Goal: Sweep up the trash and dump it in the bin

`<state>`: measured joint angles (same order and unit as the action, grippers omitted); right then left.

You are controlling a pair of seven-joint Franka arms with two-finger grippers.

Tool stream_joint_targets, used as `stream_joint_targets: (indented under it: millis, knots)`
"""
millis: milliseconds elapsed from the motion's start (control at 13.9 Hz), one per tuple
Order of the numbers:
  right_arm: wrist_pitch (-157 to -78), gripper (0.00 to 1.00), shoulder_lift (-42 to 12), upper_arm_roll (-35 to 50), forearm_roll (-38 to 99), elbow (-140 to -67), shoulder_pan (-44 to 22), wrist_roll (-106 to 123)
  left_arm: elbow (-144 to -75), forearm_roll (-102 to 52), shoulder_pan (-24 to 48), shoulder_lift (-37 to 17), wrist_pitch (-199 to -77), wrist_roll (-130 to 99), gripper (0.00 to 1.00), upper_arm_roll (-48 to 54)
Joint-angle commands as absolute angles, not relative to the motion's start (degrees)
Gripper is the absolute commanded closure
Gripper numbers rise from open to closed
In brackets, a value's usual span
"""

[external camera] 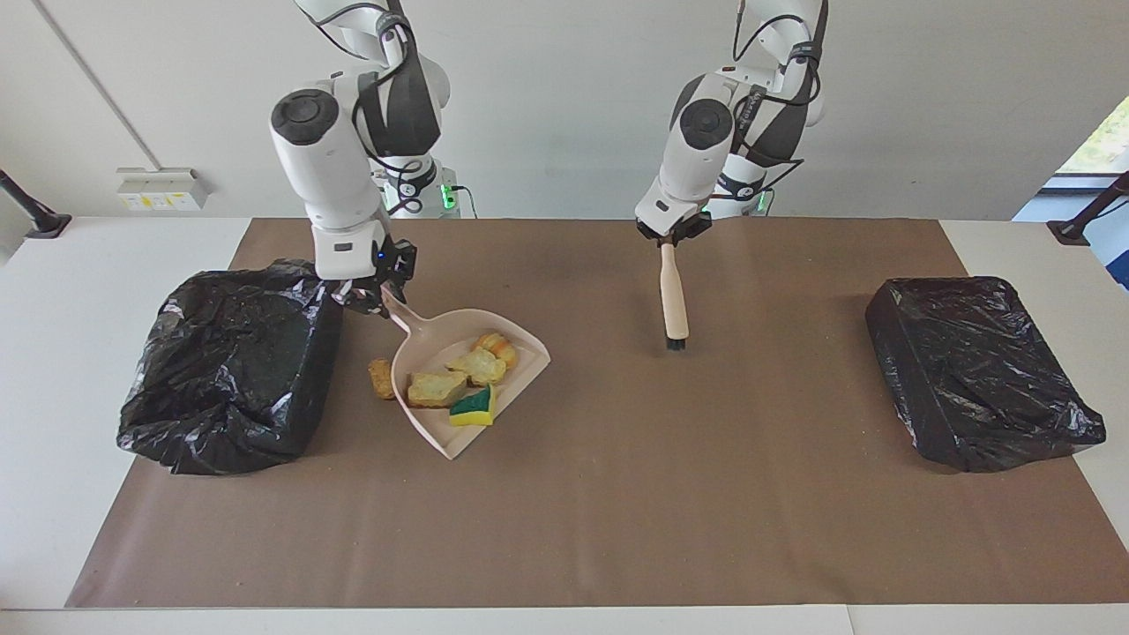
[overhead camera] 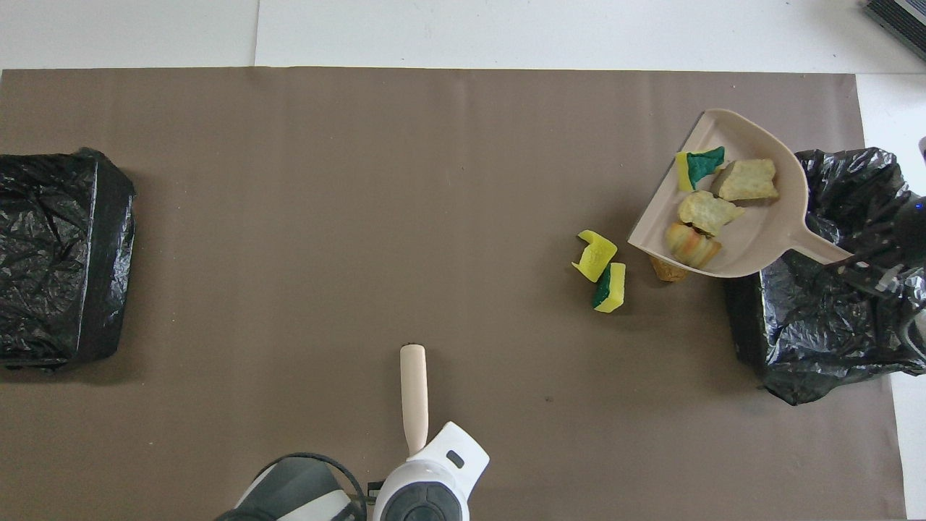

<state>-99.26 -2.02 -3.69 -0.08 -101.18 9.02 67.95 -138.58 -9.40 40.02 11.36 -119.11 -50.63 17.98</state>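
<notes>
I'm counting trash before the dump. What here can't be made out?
- Two loose sponge bits: facing view, hidden by the raised dustpan.
- Brown lump: overhead view, mostly under the dustpan.
- Right pincer on the dustpan handle: overhead view, partly cut off by the edge.
- Left pincer holding the brush: overhead view, covered by its own wrist.

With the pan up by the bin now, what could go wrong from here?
1. The pale pink dustpan, gripped at its handle by the right gripper, carries four loose scraps; the yellow-green sponge wedge lies near its open lip and may slide out short of the open black-lined bin.
2. The brown oblong lump and two yellow sponge bits remain unswept.
</notes>
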Motion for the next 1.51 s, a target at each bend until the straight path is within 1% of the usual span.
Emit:
stream_joint_targets:
  millis: [0, 144, 216, 360, 504, 576, 649, 721, 793, 865, 937, 1081, 1225, 1441]
  knots:
    - [-99.0, 1.00, -1.8, -3.5, -5.2, -100.3, 16.6, 79.0, -144.5, -9.6, 45.9, 13.8, -125.3, -53.4, 1.00, 17.1]
    - [-102.5, 1.00, -1.2, -3.5, -11.0, -100.4, 21.2, 85.5, -145.0, -9.6, 47.7, 14.1, -126.6, -56.7, 1.00, 17.1]
    - [-104.7, 1.00, -1.2, -3.5, -14.2, -100.6, 22.2, 89.6, -145.0, -10.0, 48.2, 14.1, -126.9, -56.7, 1.00, 17.1]
    - [-107.2, 1.00, -1.1, -3.5, -22.7, -101.1, 22.9, 94.9, -145.1, -11.5, 49.1, 12.9, -127.5, -56.0, 1.00, 17.1]
    - [-109.2, 1.00, -0.3, -2.4, -32.6, -104.3, 22.0, 97.2, -144.5, -12.8, 49.0, 12.0, -127.5, -54.7, 1.00, 17.1]
    - [-110.7, 1.00, 0.3, -2.2, -35.7, -106.2, 20.5, 97.8, -143.6, -12.8, 48.4, 11.2, -127.3, -54.5, 0.87, 17.1]
    - [-111.6, 1.00, 1.2, -2.2, -38.1, -107.9, 19.2, 98.8, -142.8, -12.9, 48.2, 10.6, -126.7, -54.3, 0.83, 17.0]
    - [-112.1, 1.00, 1.7, -2.2, -41.4, -108.9, 17.7, 99.3, -142.6, -12.8, 47.0, 10.5, -126.6, -53.6, 0.57, 16.8]
    - [-112.3, 1.00, 1.8, -2.2, -43.7, -109.1, 16.3, 99.4, -141.6, -12.8, 45.8, 10.4, -126.6, -52.8, 0.17, 16.8]
    - [-112.8, 1.00, 1.8, -2.1, -45.1, -109.2, 15.9, 99.7, -140.5, -12.7, 44.1, 10.5, -126.4, -51.1, 0.01, 16.6]
    - [-112.9, 1.00, 1.8, -1.8, -46.3, -109.2, 15.8, 100.0, -139.0, -12.1, 41.8, 10.5, -125.9, -47.8, 0.00, 16.6]
    - [-113.0, 1.00, 1.3, -1.6, -50.8, -108.4, 13.1, 100.0, -135.8, -11.0, 39.0, 10.5, -123.2, -45.1, 0.00, 16.4]
    - [-112.9, 1.00, 1.0, -1.6, -54.1, -107.6, 11.3, 99.5, -131.6, -6.1, 34.0, 10.5, -118.4, -40.8, 0.00, 16.5]
    - [-112.4, 1.00, 1.1, -1.5, -56.7, -105.5, 11.2, 99.2, -122.1, -5.4, 23.4, 10.5, -110.9, -26.4, 0.00, 16.3]
